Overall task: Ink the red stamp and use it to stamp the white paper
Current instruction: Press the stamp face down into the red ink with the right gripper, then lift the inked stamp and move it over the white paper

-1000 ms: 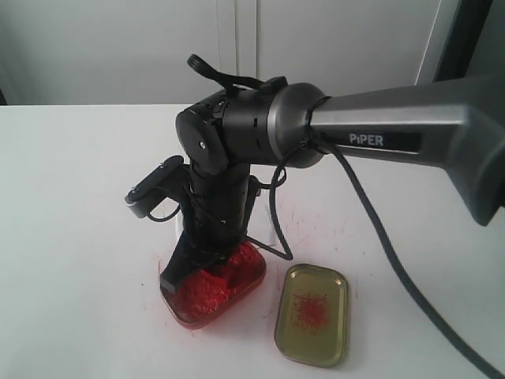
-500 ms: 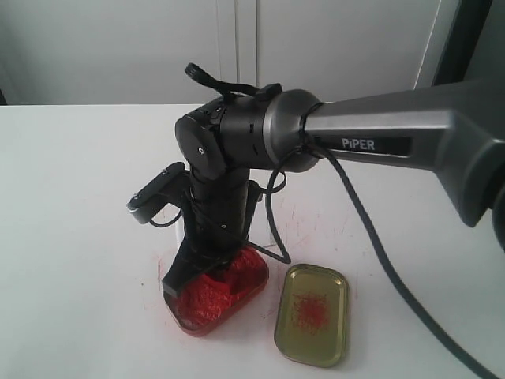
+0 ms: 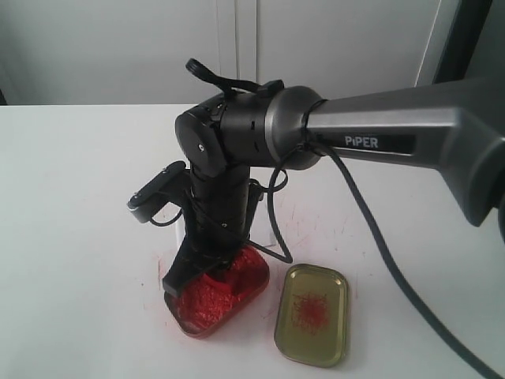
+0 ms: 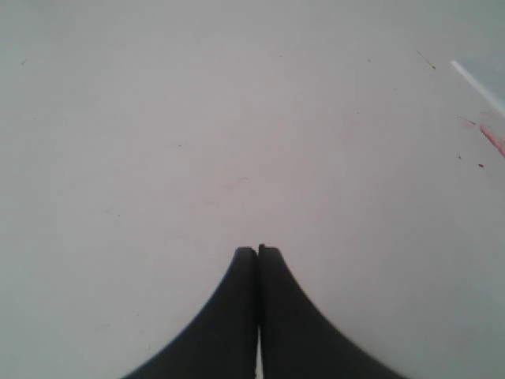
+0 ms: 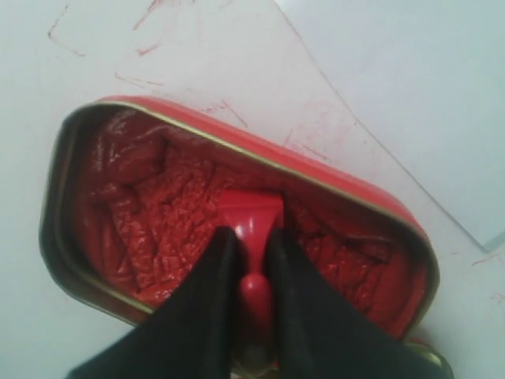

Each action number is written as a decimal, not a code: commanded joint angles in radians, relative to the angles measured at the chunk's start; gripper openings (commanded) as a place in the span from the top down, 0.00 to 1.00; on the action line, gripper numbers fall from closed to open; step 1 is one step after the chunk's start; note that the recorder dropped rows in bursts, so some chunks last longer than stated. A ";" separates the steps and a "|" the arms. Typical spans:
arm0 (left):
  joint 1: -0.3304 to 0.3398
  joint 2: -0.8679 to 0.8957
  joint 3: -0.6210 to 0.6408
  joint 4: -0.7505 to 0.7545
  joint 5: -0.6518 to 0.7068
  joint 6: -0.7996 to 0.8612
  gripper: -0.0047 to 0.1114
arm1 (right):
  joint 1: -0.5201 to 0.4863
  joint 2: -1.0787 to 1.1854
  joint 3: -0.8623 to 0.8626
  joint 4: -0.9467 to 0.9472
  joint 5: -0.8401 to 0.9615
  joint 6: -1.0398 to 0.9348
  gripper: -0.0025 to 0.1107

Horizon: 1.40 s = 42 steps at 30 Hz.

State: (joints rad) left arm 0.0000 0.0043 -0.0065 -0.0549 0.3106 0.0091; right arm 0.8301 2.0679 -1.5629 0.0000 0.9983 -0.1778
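Observation:
My right gripper [image 5: 251,238] is shut on the knob of the red stamp [image 5: 251,215]. The stamp's square base rests on the crumpled red ink pad inside the rounded tin [image 5: 95,260]. In the exterior view the right gripper [image 3: 207,272] points down into that tin [image 3: 237,304], and the stamp is mostly hidden by the fingers. An edge and a corner of the white paper [image 5: 418,103] show just beyond the tin. My left gripper [image 4: 258,251] is shut and holds nothing, over bare white table; it is outside the exterior view.
The gold tin lid [image 3: 312,314], with a red smudge inside, lies right of the tin. Red ink scratches [image 3: 304,217] mark the white table behind it. The right arm's cable [image 3: 371,237] trails across the table's right side.
The right gripper with the stamp has moved slightly, and the tin has shifted a little under it. The lid has not moved.

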 commanded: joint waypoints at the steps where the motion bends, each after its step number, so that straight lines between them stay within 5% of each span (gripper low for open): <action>1: 0.000 -0.004 0.006 -0.005 -0.003 -0.009 0.96 | -0.002 -0.018 -0.011 0.000 -0.010 0.003 0.98; 42: 0.000 -0.004 0.006 -0.005 -0.003 -0.009 0.96 | -0.002 -0.047 0.016 0.000 -0.055 0.025 0.98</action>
State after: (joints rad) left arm 0.0000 0.0043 -0.0065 -0.0549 0.3106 0.0091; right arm 0.8301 2.0478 -1.5463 0.0094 0.9483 -0.1572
